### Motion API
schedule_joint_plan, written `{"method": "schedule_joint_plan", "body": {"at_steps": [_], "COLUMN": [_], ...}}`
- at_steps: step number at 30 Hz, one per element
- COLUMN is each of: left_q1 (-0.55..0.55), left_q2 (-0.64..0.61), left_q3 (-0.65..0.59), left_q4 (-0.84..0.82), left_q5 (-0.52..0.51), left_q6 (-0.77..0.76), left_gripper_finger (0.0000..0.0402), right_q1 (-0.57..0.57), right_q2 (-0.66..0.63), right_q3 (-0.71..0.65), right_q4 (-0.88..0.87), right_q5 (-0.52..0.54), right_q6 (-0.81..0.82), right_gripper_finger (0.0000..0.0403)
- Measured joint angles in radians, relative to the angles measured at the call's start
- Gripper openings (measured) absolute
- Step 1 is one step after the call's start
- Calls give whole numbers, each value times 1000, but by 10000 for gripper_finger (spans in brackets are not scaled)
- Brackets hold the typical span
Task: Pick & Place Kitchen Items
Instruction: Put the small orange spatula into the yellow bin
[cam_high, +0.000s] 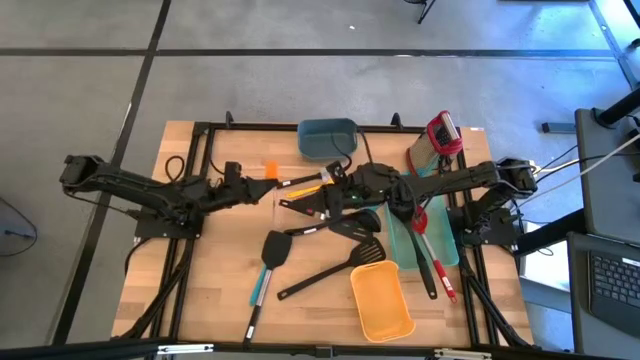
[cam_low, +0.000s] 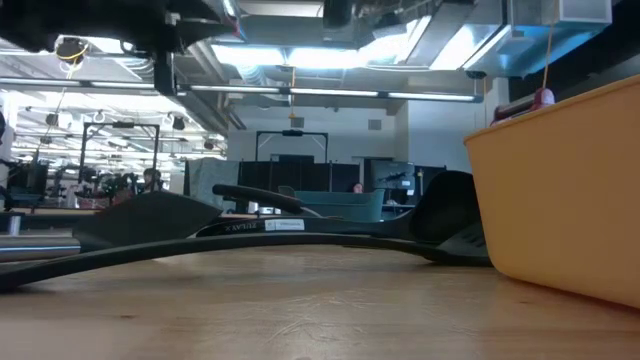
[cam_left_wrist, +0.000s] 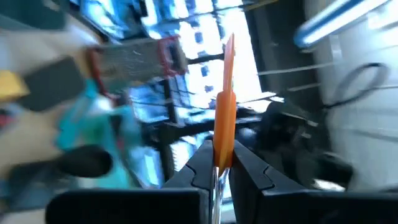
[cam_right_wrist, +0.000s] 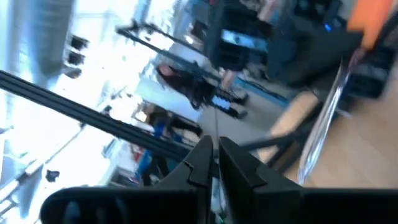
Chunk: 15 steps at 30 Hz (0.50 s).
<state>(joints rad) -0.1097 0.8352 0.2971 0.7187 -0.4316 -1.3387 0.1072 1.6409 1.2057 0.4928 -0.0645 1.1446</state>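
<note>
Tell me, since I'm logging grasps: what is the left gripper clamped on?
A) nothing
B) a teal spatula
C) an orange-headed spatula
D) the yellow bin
C: in the left wrist view the left gripper has its fingers shut on the orange-headed spatula.

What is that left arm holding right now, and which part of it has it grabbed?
The left gripper holds an orange-headed spatula, its fingers shut on the lower end of the orange head, which stands up above them.

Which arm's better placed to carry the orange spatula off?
Likely left. The left gripper is shut on the orange spatula; the right gripper only holds its thin handle.
</note>
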Motion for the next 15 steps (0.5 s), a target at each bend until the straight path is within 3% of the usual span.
{"method": "schedule_joint_plan", "body": {"at_steps": [5, 10, 15], "left_q1": [-2, -8, -6], "left_q2": [1, 0, 1], "left_q3": [-8, -8, -8], "left_q4": [49, 125, 144], "left_q5": [123, 120, 141], "left_q6": [-2, 19, 44], "left_gripper_finger": [18, 18, 18], "right_q1": [15, 39, 62], "right_q2": [0, 19, 67], "right_q3": [0, 0, -1], "right_q4": [7, -100, -50], "right_q5": [2, 2, 18], "right_q6": [-3, 7, 49], "right_gripper_finger": [28, 47, 92]}}
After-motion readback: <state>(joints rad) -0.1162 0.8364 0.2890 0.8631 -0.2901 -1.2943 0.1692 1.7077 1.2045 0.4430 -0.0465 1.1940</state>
